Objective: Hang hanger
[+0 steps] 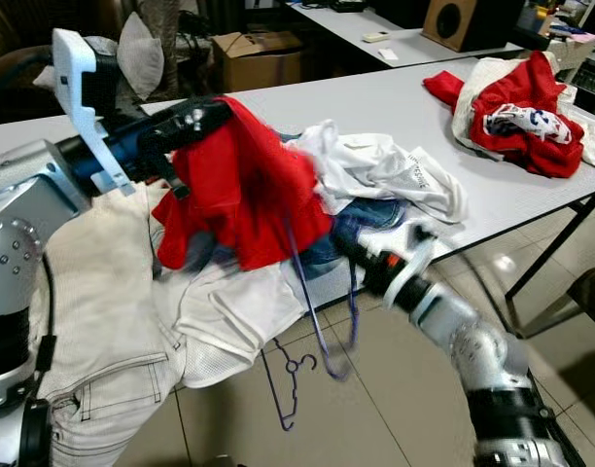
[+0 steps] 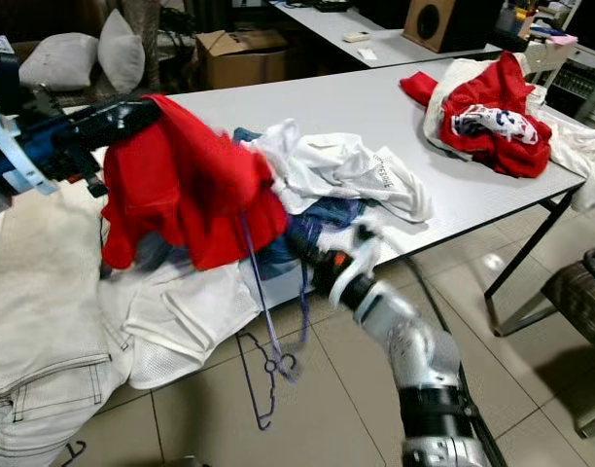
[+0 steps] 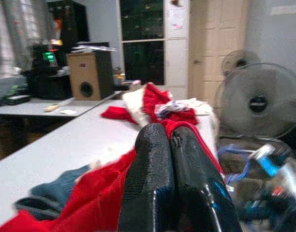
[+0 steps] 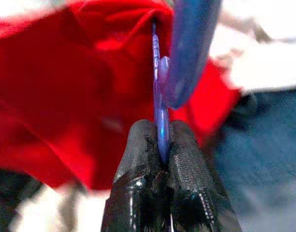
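Your left gripper [image 3: 172, 179] holds a red shirt [image 1: 244, 190] up above the edge of a grey table [image 1: 395, 107], its two black fingers pressed together with the red cloth caught between and beneath them, while your right gripper [image 4: 160, 159] is pinched tight on the thin bar of a purple hanger [image 1: 322, 321] that runs up into the shirt and hangs down past the table edge. To do this step well, keep the left arm high and steady so the shirt hangs open, and work the hanger upward inside it with the right, slowly, because the garment is bunched and the bar could snag on a fold; judge the fit by whether the shoulders settle on the frame before you let the cloth go. Mind the white shirt [image 1: 385, 170] and the jeans [image 1: 361, 219] lying just beside the red one, and the cream trousers [image 1: 93, 321] drooping off the table near your left arm, since any of them could be dragged along. The head views give you the whole layout, including a second purple hanger [image 1: 288, 384] on the tiled floor below and a far pile of red and white clothes [image 1: 516, 112]. The right wrist view alone shows the grip itself, the bar seated between the pads. The left wrist view looks down the table towards a speaker [image 3: 90, 75] and a fan [image 3: 257, 101].
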Available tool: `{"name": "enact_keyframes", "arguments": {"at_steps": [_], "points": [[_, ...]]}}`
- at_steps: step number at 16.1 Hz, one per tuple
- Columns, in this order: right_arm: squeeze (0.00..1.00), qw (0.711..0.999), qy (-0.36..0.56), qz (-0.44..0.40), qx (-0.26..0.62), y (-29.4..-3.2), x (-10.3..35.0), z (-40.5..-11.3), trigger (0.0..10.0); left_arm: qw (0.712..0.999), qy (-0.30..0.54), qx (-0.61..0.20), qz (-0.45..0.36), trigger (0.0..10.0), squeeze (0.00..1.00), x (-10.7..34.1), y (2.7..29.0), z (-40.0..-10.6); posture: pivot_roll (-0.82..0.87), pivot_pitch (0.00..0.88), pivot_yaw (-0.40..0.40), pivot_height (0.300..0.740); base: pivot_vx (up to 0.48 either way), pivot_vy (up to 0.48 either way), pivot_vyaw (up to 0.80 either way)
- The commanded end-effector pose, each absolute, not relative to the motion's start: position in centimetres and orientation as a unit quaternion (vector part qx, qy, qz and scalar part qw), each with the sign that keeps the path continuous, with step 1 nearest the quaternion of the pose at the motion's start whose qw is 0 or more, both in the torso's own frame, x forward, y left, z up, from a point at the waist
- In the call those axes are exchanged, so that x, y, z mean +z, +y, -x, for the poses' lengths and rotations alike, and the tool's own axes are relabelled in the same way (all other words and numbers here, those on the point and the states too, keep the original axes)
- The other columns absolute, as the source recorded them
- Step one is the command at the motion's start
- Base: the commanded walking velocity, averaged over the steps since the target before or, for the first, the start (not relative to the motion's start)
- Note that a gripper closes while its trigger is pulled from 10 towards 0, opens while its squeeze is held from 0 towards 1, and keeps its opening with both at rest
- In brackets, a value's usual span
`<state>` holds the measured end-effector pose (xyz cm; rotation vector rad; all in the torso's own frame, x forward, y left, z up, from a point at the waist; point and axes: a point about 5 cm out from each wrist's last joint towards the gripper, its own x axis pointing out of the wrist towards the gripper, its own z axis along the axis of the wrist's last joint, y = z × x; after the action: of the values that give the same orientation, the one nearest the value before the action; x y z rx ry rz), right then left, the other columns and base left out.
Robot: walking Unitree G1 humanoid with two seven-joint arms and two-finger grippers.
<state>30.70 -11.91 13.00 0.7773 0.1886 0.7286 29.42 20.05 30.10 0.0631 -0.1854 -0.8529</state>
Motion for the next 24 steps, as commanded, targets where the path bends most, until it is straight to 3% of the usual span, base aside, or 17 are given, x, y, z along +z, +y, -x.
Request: {"name": "enact_keyframes", "arguments": {"at_steps": [1, 6, 8, 12, 18, 24], "points": [[0.0, 0.84, 0.039, -0.415, 0.347, -12.9, 15.2, -31.1, 10.0, 0.914, -0.08, -0.395, -0.054, 0.0, 0.0, 29.5, 20.6, -29.4, -0.01, 0.0, -0.028, 0.74, 0.0, 0.0, 0.0], [0.0, 0.809, 0.02, -0.473, 0.348, -13.8, 16.4, -31.3, 10.0, 0.919, -0.02, -0.385, -0.086, 0.0, 0.0, 25.2, 20.8, -28.4, -0.03, 0.0, -0.044, 0.74, 0.0, 0.0, 0.0], [0.0, 0.795, 0.022, -0.507, 0.331, -14.2, 16.6, -31.5, 10.0, 0.918, -0.038, -0.39, -0.065, 0.0, 0.0, 25.0, 20.7, -27.8, -0.03, 0.0, -0.049, 0.74, 0.0, 0.0, 0.0], [0.0, 0.806, 0.134, -0.508, 0.271, -14.3, 13.7, -31.6, 10.0, 0.945, -0.163, -0.282, -0.014, 0.0, 0.0, 27.2, 23.0, -27.7, -0.03, 0.0, -0.076, 0.74, 0.0, 0.0, 0.0], [0.0, 0.825, 0.194, -0.46, 0.264, -13.9, 12.1, -30.4, 10.0, 0.925, -0.266, -0.266, 0.06, 0.0, 0.0, 30.0, 23.4, -27.3, -0.03, 0.0, -0.071, 0.74, 0.0, 0.0, 0.0], [0.0, 0.769, 0.081, -0.588, 0.239, -15.4, 15.4, -32.7, 10.0, 0.909, -0.103, -0.404, 0.017, 0.0, 0.0, 23.8, 20.4, -25.9, -0.03, 0.0, -0.063, 0.74, 0.0, 0.0, 0.0]]}}
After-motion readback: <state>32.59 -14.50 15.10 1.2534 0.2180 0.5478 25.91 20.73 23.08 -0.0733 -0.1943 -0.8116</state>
